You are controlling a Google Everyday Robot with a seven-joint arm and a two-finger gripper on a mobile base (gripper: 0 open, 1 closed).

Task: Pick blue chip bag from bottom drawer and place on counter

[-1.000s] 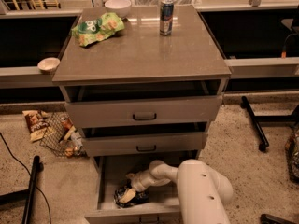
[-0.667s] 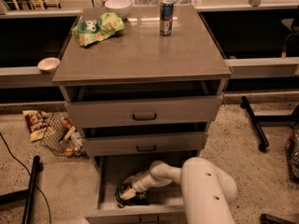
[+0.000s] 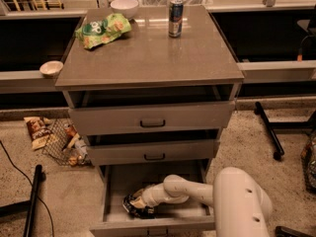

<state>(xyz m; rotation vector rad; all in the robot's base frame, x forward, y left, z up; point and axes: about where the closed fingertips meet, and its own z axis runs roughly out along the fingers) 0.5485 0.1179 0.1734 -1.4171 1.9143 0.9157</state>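
Note:
The bottom drawer [image 3: 114, 191] is pulled open at the foot of the grey cabinet. The blue chip bag [image 3: 134, 207] lies crumpled on its floor, left of middle. My white arm reaches down into the drawer from the lower right. My gripper [image 3: 140, 202] sits right at the bag and touches it; the bag hides the fingertips. The counter [image 3: 148, 53] is the cabinet's glossy grey-brown top, above the two shallower drawers.
On the counter stand a light green bag [image 3: 102, 29], a white bowl [image 3: 124, 7] and a drinks can [image 3: 175, 18]. A small bowl [image 3: 51, 68] sits on the pale ledge at left. A brown snack bag [image 3: 38, 131] and a wire basket [image 3: 66, 143] lie on the floor at left.
My gripper has stayed at the blue chip bag inside the bottom drawer; the arm has shifted only slightly. Nothing else moved.

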